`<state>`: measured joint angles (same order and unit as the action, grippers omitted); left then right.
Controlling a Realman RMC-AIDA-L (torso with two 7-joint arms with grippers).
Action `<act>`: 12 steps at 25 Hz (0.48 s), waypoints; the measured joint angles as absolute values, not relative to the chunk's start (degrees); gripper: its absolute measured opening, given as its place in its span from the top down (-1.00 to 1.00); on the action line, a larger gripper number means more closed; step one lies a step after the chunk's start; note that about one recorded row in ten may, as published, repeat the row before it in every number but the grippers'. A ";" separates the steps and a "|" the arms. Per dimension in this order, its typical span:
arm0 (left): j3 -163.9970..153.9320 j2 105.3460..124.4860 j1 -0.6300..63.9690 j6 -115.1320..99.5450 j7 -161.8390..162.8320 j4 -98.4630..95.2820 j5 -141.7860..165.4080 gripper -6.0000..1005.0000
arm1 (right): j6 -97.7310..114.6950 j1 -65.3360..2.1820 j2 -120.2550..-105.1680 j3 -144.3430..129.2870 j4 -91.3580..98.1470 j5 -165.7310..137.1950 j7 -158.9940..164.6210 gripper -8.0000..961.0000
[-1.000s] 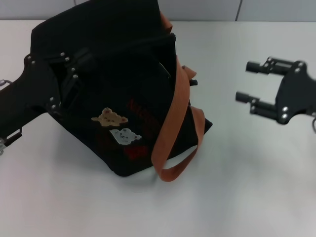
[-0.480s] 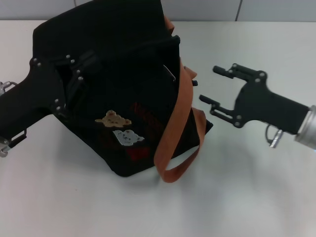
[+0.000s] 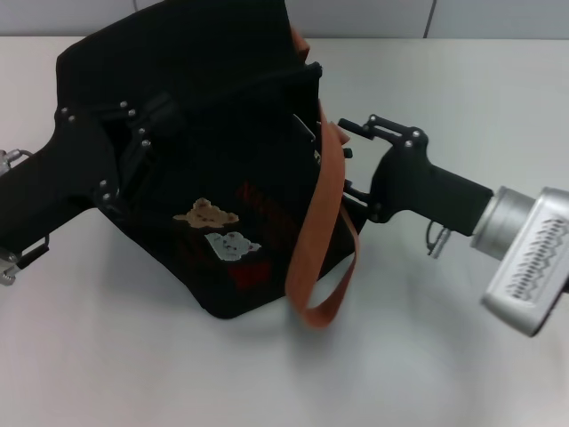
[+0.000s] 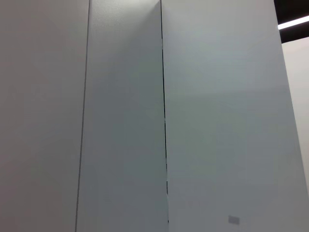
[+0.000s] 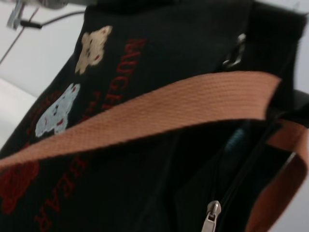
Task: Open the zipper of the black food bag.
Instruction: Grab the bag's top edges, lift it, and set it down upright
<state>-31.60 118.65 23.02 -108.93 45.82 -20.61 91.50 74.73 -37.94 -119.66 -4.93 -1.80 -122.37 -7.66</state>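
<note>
Fingers (image 3: 348, 124) beside boxy fabric bag (image 3: 222, 178)

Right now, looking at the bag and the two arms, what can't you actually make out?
- Left gripper: head view, its black fingers merge with the black bag, so their grip is unreadable.
- Left wrist view: only a blank wall.
- Right gripper: head view, fingertips sit at the orange strap; contact with the zipper is unclear.
- Zipper: right wrist view, its upper run is hidden behind the strap; the silver pull is cut off at the edge.
</note>
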 joint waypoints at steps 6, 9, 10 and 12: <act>-32.22 118.65 23.54 -108.84 45.26 -20.19 91.49 0.94 | 69.62 -39.42 -119.70 -1.57 -7.95 -122.18 -17.48 -0.27; -32.27 118.65 23.62 -108.84 45.25 -20.19 91.50 0.94 | 68.19 -39.26 -119.75 1.45 -10.78 -122.16 -23.88 -0.27; -32.28 118.65 23.62 -108.84 45.25 -20.19 91.50 0.94 | 68.19 -38.77 -119.78 2.59 -11.64 -122.15 -26.03 -0.27; -32.27 118.65 23.63 -108.81 45.26 -20.19 91.51 0.94 | 68.55 -37.46 -119.80 5.23 -13.56 -122.15 -30.67 -0.27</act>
<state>-32.27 118.65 23.63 -108.81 45.25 -20.19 91.51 68.55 -37.46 -119.80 5.23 -13.56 -122.15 -30.67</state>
